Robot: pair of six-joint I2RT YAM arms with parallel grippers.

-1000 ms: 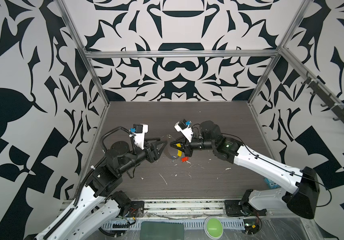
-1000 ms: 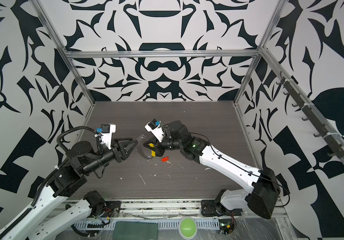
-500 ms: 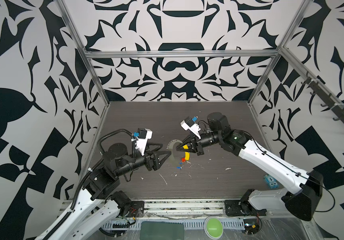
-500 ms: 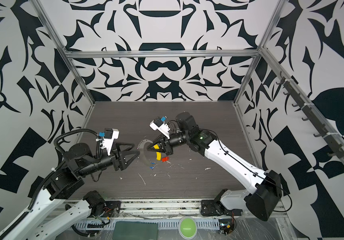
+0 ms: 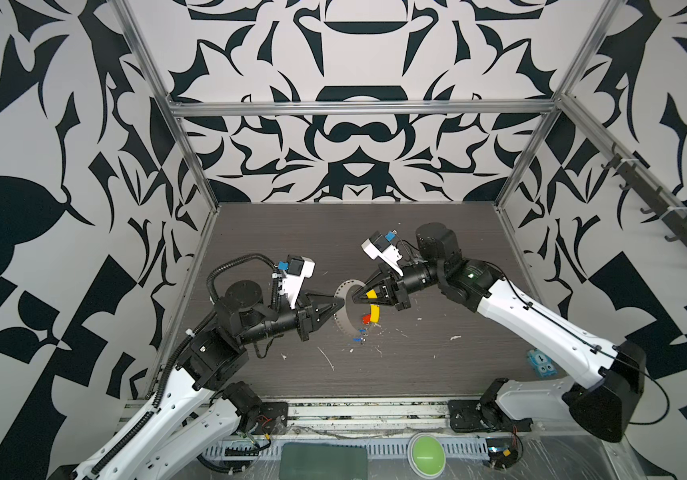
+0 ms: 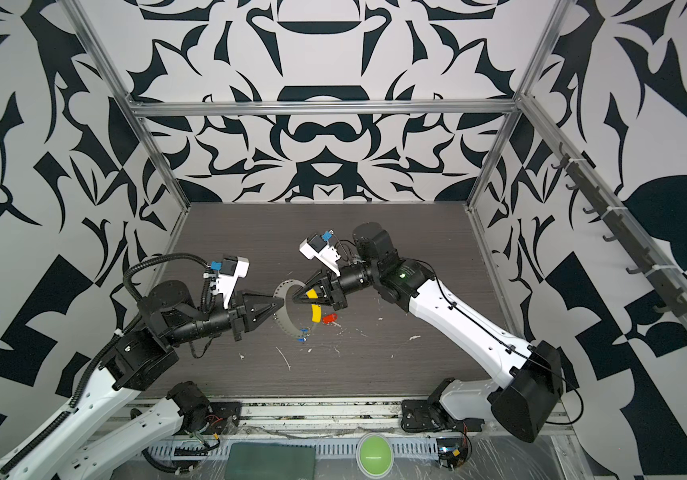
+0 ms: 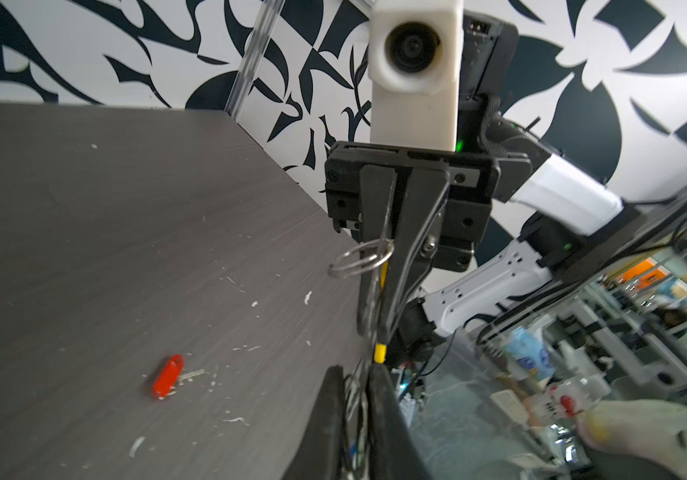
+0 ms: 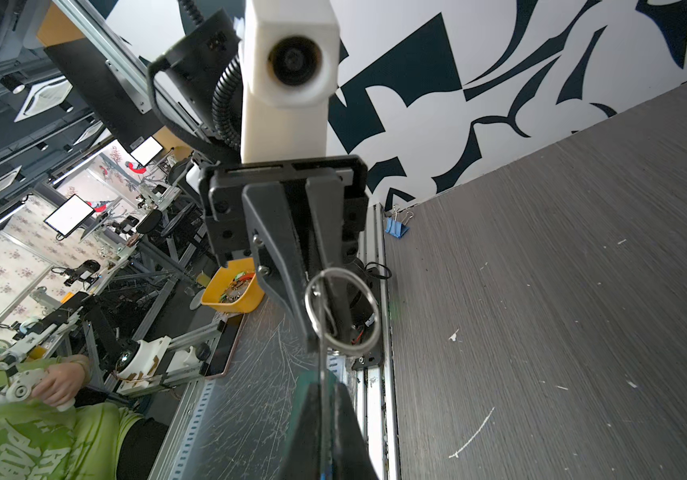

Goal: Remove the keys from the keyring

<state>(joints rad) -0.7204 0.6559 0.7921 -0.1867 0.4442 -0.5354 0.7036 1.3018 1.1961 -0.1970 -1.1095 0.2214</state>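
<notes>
So, starting on the left: my left pincer (image 5: 338, 306) is clenched, its tips pinched onto the grey left edge of the keyring (image 5: 340, 324), which is held between my two arms over the dark table (image 5: 416, 374). From the right wrist camera a small split ring (image 8: 342, 311) sits right at those tips, around the thin wire as far as I can tell. Moving along, the blue key (image 5: 361, 331) is down at the loop's lower end in both top views, but it's way too tiny to say whether it's on the wire or off it. The red key (image 5: 365, 319) shows up just beside the lower end of the yellow sleeve (image 5: 374, 312), and from the left wrist camera it's lying flat on the table with its silver blade showing, apart from the loop. My right pincer (image 5: 354, 298) is clenched too, gripping the loop's upper part, with a bit of yellow peeking out between its fingers. White scraps (image 5: 327, 358) are scattered around, and well off to the right a light-blue block (image 5: 541, 364) sits near the table's edge.
</notes>
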